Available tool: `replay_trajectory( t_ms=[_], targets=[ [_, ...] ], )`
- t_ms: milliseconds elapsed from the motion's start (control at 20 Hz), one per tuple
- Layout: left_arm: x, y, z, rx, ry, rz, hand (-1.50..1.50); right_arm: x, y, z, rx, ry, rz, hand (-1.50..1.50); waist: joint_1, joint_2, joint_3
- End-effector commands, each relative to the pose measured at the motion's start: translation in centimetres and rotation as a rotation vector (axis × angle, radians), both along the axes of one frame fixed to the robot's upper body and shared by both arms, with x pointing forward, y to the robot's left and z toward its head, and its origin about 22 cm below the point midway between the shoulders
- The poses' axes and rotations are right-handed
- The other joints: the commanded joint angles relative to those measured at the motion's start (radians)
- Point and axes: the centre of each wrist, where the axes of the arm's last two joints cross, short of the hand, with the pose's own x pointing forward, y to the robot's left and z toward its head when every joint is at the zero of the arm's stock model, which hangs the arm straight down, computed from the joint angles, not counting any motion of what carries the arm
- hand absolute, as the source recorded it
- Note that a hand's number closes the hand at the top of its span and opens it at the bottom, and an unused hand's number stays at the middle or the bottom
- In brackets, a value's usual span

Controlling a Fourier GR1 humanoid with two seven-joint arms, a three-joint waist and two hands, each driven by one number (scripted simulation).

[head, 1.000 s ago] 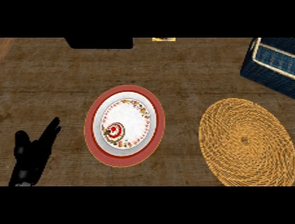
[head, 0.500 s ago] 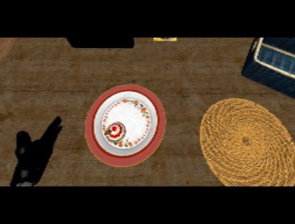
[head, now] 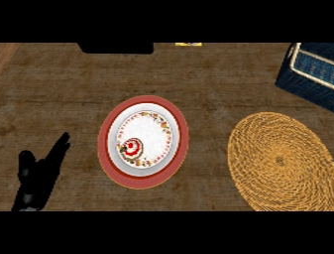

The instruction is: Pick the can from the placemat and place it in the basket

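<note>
A small can [head: 131,148] with a red and white top stands on a white plate [head: 152,130] with a patterned rim. The plate lies on a round red placemat [head: 108,149] in the middle of the wooden counter. A dark blue basket [head: 323,74] with a pale rim sits at the far right corner, partly cut off by the view's edge. My left hand [head: 41,173] rests open at the lower left, fingers pointing up, well apart from the placemat. My right hand does not show.
A round woven straw mat [head: 283,161] lies at the right, in front of the basket. A dark object [head: 116,47] and a small yellow item [head: 189,44] sit at the counter's far edge.
</note>
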Motion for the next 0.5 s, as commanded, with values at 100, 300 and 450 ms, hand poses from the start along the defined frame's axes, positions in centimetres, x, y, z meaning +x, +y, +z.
replay_trajectory(
  t_ms=[100, 300, 450],
  targets=[
    [-1.4, 0.3, -3.2, -0.035, 0.103, 0.011, 0.00, 0.0, -3.1, -2.3, 0.146, -0.102, -0.011, 1.50, 0.005, 0.014, -0.010],
    [-0.8, 0.1, -1.7, -0.032, 0.099, 0.006, 0.00, 0.6, -3.0, -5.6, 0.149, -0.115, -0.025, 1.50, 0.007, 0.011, -0.010],
    [0.1, 0.2, -1.8, -0.041, 0.102, 0.009, 0.00, 0.5, -4.0, -6.7, 0.149, -0.104, -0.007, 1.50, -0.002, 0.009, -0.010]
  ],
)
